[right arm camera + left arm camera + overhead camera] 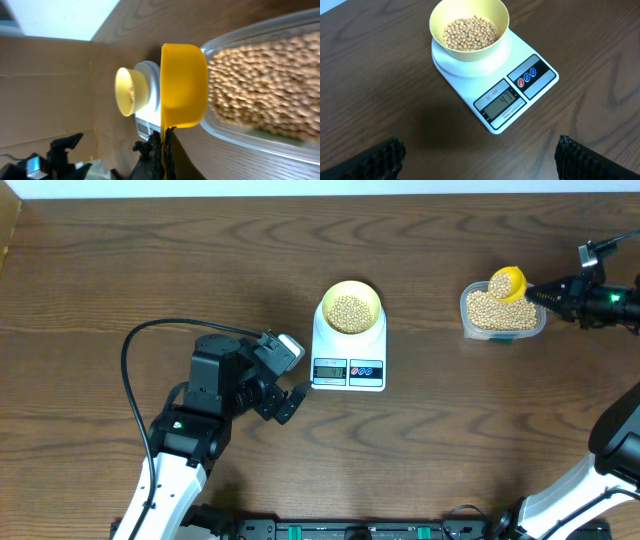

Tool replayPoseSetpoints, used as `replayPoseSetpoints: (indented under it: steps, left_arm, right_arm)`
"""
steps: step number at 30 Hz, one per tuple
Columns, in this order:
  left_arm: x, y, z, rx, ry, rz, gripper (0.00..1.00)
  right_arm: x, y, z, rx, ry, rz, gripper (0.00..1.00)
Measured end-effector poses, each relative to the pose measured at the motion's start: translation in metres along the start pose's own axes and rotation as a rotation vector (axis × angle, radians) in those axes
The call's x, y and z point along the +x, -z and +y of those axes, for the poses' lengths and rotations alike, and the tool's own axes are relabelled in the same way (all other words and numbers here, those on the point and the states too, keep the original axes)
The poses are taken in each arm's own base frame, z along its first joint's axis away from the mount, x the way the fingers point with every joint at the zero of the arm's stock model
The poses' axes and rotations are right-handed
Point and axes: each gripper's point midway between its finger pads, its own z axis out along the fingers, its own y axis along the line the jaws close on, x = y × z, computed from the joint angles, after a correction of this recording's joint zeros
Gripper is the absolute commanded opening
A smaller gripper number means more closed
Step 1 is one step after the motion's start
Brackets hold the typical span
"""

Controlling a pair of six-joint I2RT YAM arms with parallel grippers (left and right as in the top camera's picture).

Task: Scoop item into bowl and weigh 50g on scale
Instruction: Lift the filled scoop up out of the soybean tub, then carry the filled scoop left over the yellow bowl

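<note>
**A:** Where do things stand?

**B:** The pale-yellow bowl (348,308) sits on the white kitchen scale (322,345) at the centre of the overhead frame. It is partly filled with beans (470,32). The display (502,100) reads 47, so I judge it just short of target.

**A:** And the pincers?

**B:** The right pincer (548,293) is clamped on the handle of the yellow scoop (507,283), which hangs heaped over the clear tub (466,315) at upper right. The left pincer (480,145) gapes wide and holds nothing, over the tabletop (100,260) near the scale's front, left of centre.

**A:** So how to top up well?

**B:** That load looks far more than is needed. Shake most of it back into the tub and carry the scoop level to the bowl. Then tilt slowly so only a few beans roll off, pausing for the display to settle. Keep the scoop off the bowl, since its weight would likely falsify the reading.
</note>
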Motion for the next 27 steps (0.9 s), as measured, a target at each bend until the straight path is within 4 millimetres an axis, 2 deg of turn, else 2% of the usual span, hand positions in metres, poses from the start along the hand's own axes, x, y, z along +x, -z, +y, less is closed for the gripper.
replayPoseSetpoints:
  steps: [6,27]
  left_arm:
    - [0.0,0.0,0.0,0.0,0.0,0.0,0.97]
    - [0.0,0.0,0.0,0.0,0.0,0.0,0.98]
  right_arm:
    - [0.005,-0.016,0.018,-0.049,0.023,0.036,0.01]
    - [0.036,-0.128,0.107,-0.153,0.184,0.217,0.01]
